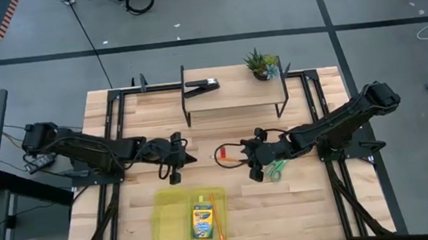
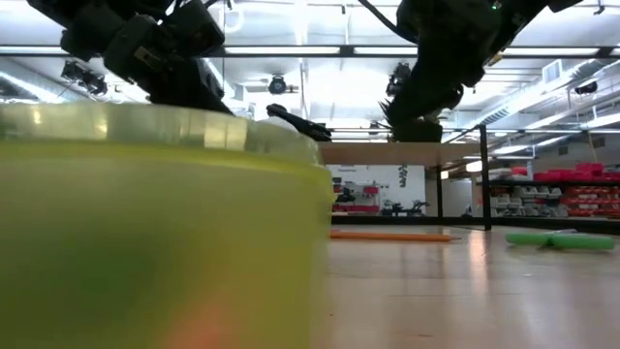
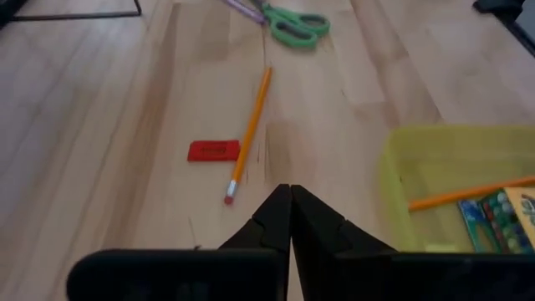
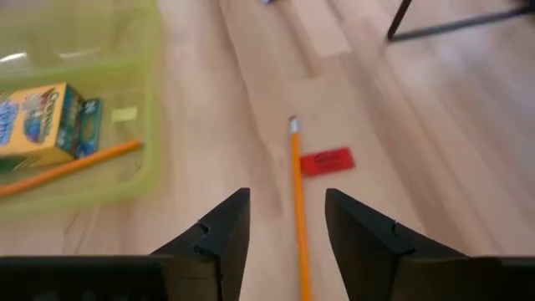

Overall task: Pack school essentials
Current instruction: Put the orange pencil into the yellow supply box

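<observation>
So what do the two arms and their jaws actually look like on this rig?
Both arms are dark, nearly black, built of chunky jointed segments with thin black cables looped along them. The left gripper ends in two matte black wedge-shaped pieces tapering to a point. The right gripper has the same angular, faceted black pieces. No markings or labels show on either.

a translucent yellow-green tray (image 1: 169, 228) holds a yellow crayon box (image 1: 202, 220); an orange pencil (image 3: 251, 130), red eraser (image 3: 214, 150) and green-handled scissors (image 3: 294, 25) lie on pale wood.
</observation>
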Controlling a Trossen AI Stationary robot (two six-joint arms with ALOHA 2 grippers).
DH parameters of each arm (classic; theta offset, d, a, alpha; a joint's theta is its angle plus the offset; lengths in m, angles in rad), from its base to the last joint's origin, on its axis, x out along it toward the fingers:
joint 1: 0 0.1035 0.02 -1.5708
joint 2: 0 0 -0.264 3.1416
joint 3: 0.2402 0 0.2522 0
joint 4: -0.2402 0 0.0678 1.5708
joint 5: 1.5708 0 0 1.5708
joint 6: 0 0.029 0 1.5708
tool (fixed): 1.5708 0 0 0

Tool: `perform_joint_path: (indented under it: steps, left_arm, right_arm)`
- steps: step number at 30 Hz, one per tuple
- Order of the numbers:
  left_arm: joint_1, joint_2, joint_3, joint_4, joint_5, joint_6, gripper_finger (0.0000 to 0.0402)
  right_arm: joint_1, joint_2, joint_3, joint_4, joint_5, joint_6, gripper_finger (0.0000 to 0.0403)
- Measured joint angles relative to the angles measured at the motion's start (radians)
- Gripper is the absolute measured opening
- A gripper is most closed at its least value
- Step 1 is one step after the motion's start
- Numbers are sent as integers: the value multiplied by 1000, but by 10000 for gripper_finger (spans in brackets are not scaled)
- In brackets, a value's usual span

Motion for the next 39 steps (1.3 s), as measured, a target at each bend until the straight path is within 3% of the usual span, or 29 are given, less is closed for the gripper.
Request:
perform_joint_path:
  steps: [10,18,24,34,39]
  left_arm:
    - [2,-136,0,-140,-44,24,7]
    - [3,-313,-95,-162,-54,-4,19]
    - [2,-438,-177,-173,-56,-51,9]
    - [3,-595,-195,-262,-76,-56,20]
    - [3,-678,-195,-291,-90,-52,12]
  right_arm:
    - [0,25,0,-115,-25,91,162]
    - [-7,98,0,-79,-20,93,162]
    - [-50,181,0,2,-83,94,162]
    - [-91,231,17,66,-116,55,163]
    - [-98,259,86,55,-139,15,163]
